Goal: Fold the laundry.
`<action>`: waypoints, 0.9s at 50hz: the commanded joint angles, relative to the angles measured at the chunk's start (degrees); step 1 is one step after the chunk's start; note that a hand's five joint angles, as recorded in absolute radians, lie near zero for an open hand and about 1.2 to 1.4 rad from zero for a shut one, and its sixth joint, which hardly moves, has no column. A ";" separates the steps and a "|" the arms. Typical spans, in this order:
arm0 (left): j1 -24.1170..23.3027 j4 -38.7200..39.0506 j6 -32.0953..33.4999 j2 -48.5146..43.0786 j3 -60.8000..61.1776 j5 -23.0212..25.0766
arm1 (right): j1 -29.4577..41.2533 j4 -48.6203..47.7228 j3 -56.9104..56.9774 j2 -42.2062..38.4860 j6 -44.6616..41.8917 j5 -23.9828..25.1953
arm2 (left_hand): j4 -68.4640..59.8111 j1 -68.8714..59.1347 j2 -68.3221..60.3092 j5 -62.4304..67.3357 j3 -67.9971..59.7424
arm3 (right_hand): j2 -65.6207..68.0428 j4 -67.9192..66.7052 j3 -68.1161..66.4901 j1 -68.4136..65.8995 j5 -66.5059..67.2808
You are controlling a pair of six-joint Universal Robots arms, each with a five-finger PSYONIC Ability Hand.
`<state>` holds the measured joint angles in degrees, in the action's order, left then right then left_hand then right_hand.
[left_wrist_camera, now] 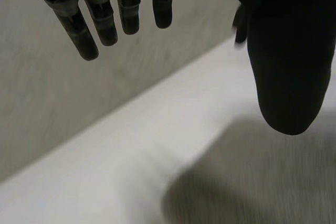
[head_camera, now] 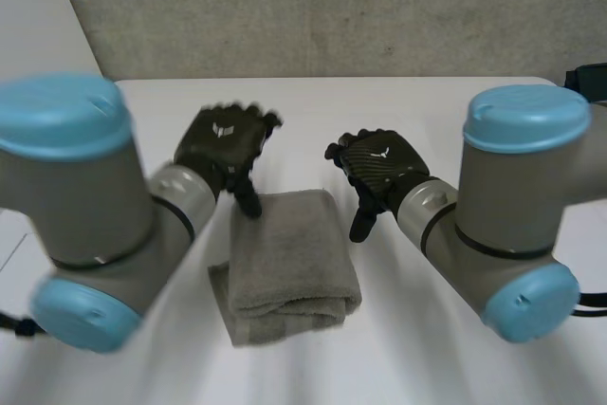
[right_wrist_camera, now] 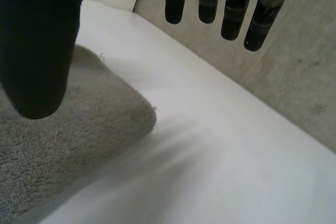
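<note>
Between the left hand [head_camera: 220,144] and the right hand [head_camera: 379,163], both held with fingers spread and nothing grasped, a folded grey towel [head_camera: 289,263] is seen on the white table [head_camera: 446,111], judged soft, light and limp, best pinched at the corners nearest the thumbs.

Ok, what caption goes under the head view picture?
Black left hand and right hand, both open, at the far corners of a folded grey terry towel on a white table.
</note>
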<state>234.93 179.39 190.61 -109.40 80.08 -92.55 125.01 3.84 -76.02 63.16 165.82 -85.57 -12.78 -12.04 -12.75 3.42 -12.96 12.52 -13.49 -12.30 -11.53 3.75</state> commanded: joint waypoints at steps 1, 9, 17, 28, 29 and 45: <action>4.13 -8.34 0.11 5.42 -4.58 24.59 | 4.71 -4.62 -10.54 4.52 -2.86 -0.56 | -5.00 -5.74 -5.03 4.37 -4.82 | -2.52 3.49 2.30 1.53 -3.75; 5.01 -12.92 0.20 6.04 -5.55 29.79 | 13.33 -17.89 -19.34 0.83 -4.53 -3.55 | -4.33 -5.07 -4.36 3.70 -4.15 | -2.52 3.49 2.30 1.53 -3.75; 4.57 -12.92 0.29 5.33 -5.11 27.95 | 14.39 -25.90 -19.43 -5.67 -7.61 -7.77 | -4.33 -5.07 -4.36 3.70 -4.15 | -2.52 3.49 2.30 1.53 -3.75; 4.75 -12.84 0.29 5.69 -5.29 27.95 | 14.21 -27.57 -16.18 -9.63 -9.11 -7.60 | -4.50 -5.24 -4.53 3.86 -4.32 | -2.52 3.49 2.30 1.53 -3.75; 4.75 -12.84 0.20 5.69 -5.29 27.95 | 14.21 -27.83 -15.83 -9.81 -9.11 -7.51 | -4.50 -5.24 -4.53 3.86 -4.32 | -2.52 3.49 2.30 1.53 -3.75; 4.66 -12.84 0.20 6.12 -5.20 27.95 | 13.77 -28.80 -9.85 -12.89 -8.93 -2.68 | -4.50 -5.24 -4.53 3.86 -4.32 | 27.15 -26.18 -27.37 -28.14 25.92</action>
<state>239.60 166.52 190.78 -103.39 74.88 -64.60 138.89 -24.69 -87.53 50.76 156.88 -91.65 -14.66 -14.53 -14.48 4.45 -14.31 25.66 -25.38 -25.47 -22.35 13.33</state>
